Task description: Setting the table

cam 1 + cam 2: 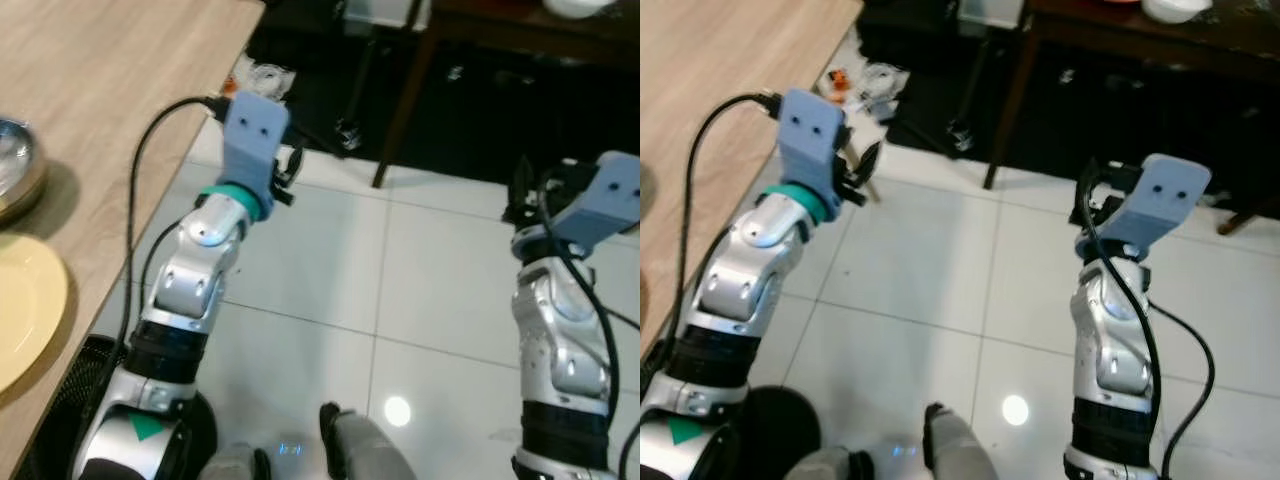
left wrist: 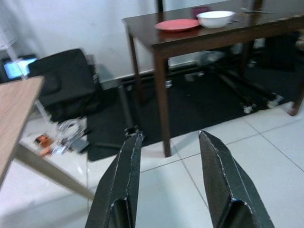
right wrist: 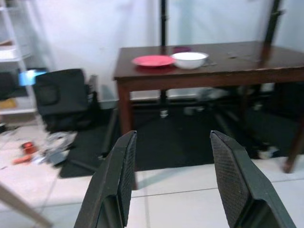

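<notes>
Left eye view has both silver arms raised over white floor tiles point(image 1: 330, 270), nothing in either one. The left end effector point(image 2: 171, 178) hangs beside the edge of the light wooden worktop point(image 1: 110, 90), its two black fingers point(image 2: 118, 185) spread wide with only bare air between them. The right end effector point(image 3: 173, 178) is out over the open floor, well apart from the left, fingers just as wide and holding nothing. On that light worktop, at the robot's left, sits a yellow plate point(image 1: 25, 310), and just beyond it a metal bowl point(image 1: 18, 165). Ahead, across the tiles, stands a dark wooden table point(image 3: 199, 71) on a black mat point(image 2: 190, 114); it carries a red plate point(image 3: 153, 60) and right beside it a white bowl point(image 3: 190, 59). A black chair stands by the wall, with small clutter point(image 2: 61, 137) scattered on the floor near it.
</notes>
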`<state>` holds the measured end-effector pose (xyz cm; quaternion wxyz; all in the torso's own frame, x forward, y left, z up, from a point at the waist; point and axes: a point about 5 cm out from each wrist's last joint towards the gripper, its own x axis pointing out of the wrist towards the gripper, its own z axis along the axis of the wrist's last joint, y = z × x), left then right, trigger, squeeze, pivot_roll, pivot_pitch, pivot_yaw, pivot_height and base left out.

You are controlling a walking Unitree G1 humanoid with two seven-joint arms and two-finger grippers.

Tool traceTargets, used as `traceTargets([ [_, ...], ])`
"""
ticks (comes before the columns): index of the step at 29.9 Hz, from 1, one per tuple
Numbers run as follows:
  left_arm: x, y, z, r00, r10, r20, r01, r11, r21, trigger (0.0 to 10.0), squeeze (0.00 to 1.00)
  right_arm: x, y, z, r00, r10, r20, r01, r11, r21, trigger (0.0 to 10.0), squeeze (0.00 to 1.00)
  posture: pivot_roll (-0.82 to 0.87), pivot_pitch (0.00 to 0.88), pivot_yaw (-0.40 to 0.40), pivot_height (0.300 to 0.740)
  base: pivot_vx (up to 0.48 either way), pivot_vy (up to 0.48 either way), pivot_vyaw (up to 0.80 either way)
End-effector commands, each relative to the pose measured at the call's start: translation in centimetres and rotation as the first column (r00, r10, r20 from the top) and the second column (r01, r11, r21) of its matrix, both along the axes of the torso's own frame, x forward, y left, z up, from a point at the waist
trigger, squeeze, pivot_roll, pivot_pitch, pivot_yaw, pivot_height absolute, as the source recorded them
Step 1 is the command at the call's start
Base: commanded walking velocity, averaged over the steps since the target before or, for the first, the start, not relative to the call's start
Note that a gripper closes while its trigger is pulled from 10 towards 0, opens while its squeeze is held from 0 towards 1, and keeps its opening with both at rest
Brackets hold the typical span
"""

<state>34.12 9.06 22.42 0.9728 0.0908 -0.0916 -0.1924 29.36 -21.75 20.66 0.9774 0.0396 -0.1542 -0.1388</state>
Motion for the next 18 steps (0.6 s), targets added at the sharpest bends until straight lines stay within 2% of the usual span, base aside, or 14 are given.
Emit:
traceTargets([
  [1, 0.06, 0.23, -0.52, 1.0, 0.006, -0.019, -0.006, 1.0, 0.015, 10.0, 0.0, -0.12, -0.03, -0.5, 1.0, -0.005, -0.018, 0.006, 1.0, 0.005, 10.0, 0.0, -0.03, 0.103, 0.035, 0.74, 0.0, 0.0, -0.8],
  [18, 0.16, 0.19, -0.61, 1.0, 0.0, -0.024, 0.0, 1.0, 0.009, 10.0, 0.0, -0.13, -0.1, -0.48, 1.0, -0.01, -0.017, 0.01, 1.0, 0.002, 10.0, 0.0, -0.03, 0.104, 0.035, 0.74, 0.0, 0.0, -0.8],
])
